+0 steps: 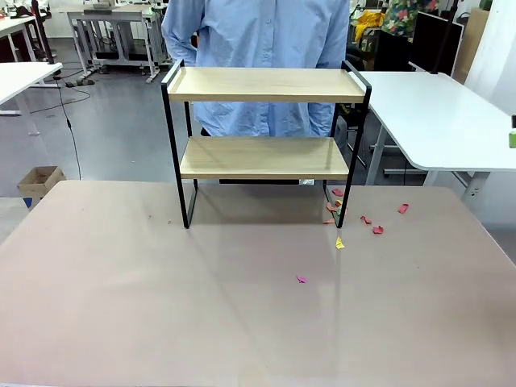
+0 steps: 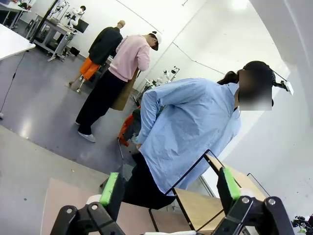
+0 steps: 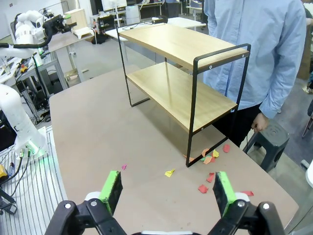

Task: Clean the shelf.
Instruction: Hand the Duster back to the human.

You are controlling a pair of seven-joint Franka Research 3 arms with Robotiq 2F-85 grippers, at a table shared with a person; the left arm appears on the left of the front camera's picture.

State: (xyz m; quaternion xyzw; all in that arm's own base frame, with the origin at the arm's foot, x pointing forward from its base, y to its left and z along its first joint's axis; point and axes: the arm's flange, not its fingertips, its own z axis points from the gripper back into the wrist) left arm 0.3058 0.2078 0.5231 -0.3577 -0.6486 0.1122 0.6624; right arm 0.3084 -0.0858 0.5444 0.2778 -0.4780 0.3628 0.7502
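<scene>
The shelf [image 1: 266,157] is a two-tier rack of light wood boards in a thin black frame, standing at the far middle of the table; both boards look bare. In the right wrist view the shelf [image 3: 183,63] stands ahead, and small red, yellow and pink paper scraps [image 3: 211,157] lie on the table by its near foot. The same scraps [image 1: 355,222] lie around the shelf's front right leg. My right gripper [image 3: 167,188] hangs open above the table, short of the scraps. High up, my left gripper [image 2: 170,188] is open too, with the shelf [image 2: 205,205] ahead of it.
A person in a light blue shirt [image 1: 258,48] stands right behind the shelf at the far edge. White tables [image 1: 435,113] stand to the far right and far left. A black stool [image 3: 271,142] sits beside the person. The left arm's base [image 3: 19,122] rises off the table's side.
</scene>
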